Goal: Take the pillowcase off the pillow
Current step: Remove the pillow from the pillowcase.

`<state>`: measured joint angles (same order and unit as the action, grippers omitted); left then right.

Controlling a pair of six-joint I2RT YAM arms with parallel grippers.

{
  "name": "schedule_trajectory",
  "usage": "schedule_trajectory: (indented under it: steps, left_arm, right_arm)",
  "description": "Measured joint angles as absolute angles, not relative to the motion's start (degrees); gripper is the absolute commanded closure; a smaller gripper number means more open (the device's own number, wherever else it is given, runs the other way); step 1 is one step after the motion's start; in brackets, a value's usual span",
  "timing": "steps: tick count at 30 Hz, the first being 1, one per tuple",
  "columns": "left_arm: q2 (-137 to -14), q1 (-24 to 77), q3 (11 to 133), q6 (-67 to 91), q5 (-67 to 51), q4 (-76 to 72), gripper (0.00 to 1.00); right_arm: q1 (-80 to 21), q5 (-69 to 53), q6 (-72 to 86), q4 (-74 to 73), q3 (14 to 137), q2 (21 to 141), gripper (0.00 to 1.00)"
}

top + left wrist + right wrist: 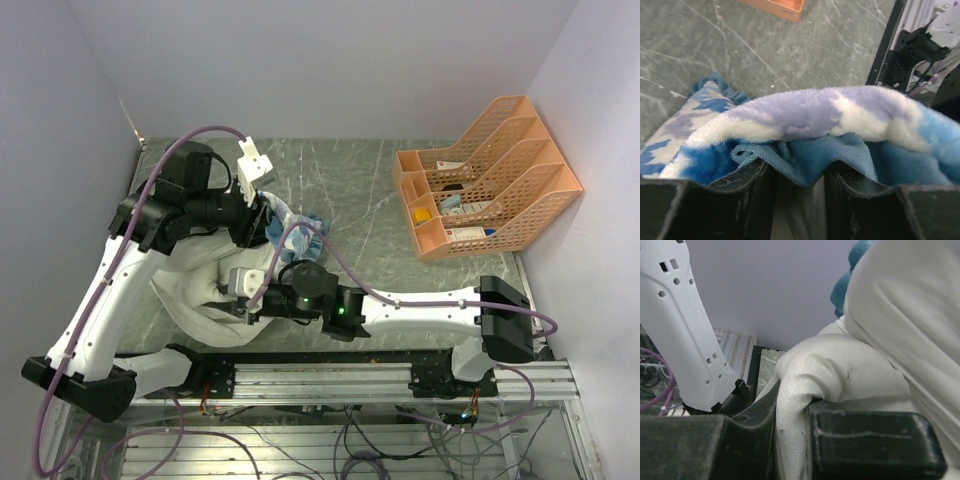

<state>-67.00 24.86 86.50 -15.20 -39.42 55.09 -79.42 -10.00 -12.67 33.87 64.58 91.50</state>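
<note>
Left gripper (799,176): jaws stood parted; pillowcase (805,112) lay draped across the tips, not pinched.
Right gripper (790,415): clamped on a fold of the pillow (890,340).
Pillowcase: bunched at the pillow's far end, up off the table (765,45), left of centre.
Pillow: mostly bare, lay near the arm bases, left side.
Rack (485,175): orange, far right, well apart.

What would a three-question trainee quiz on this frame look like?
1. True or false: the right gripper pinches a fold of the white pillow.
2. The orange file rack stands: A far right; B near left; C under the pillow.
3. Which fabric drapes over the fingers of the left gripper?
Key: 1 true; 2 A; 3 the pillowcase.
</note>
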Motion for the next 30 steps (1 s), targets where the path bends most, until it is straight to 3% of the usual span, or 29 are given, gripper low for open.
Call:
schedule_trajectory:
  steps: [7, 10, 15, 19, 22, 25, 29, 30]
  left_arm:
    - [-72.4, 24.93, 86.74, -7.51, -44.95, 54.5, 0.53]
    - [-74.35, 25.21, 86.85, -6.2, -44.95, 54.7, 0.6]
    - [-74.5, 27.18, 86.37, -6.37, -31.51, 55.18, 0.72]
    - [-73.58, 27.9, 85.71, -8.58, -16.12, 53.43, 0.77]
    - [-72.51, 26.02, 85.27, -9.02, -11.11, 51.53, 0.78]
    - [-70.24, 23.97, 83.83, -9.63, -11.6, 49.52, 0.75]
    - [-65.76, 21.5, 82.65, -12.82, -20.6, 49.84, 0.73]
    - [-64.69, 20.99, 82.83, -13.87, -23.97, 50.52, 0.74]
  right_arm:
    - [-80.49, -8.69, -16.14, 28.93, 72.23, 96.75, 1.0]
    - [-81.47, -6.81, -17.93, 26.74, 74.56, 98.35, 1.0]
    - [-83.02, -3.46, -20.62, 23.75, 74.98, 98.65, 1.0]
    - [-84.07, -0.4, -21.89, 24.77, 67.46, 92.95, 1.0]
    - [-84.18, 2.63, -22.13, 26.61, 61.45, 87.07, 1.0]
    - [-84.01, 4.56, -21.47, 29.76, 55.33, 82.21, 1.0]
    - [-83.68, 2.7, -17.89, 34.39, 48.03, 77.6, 1.0]
    - [-83.55, 1.52, -16.47, 35.35, 47.03, 76.95, 0.9]
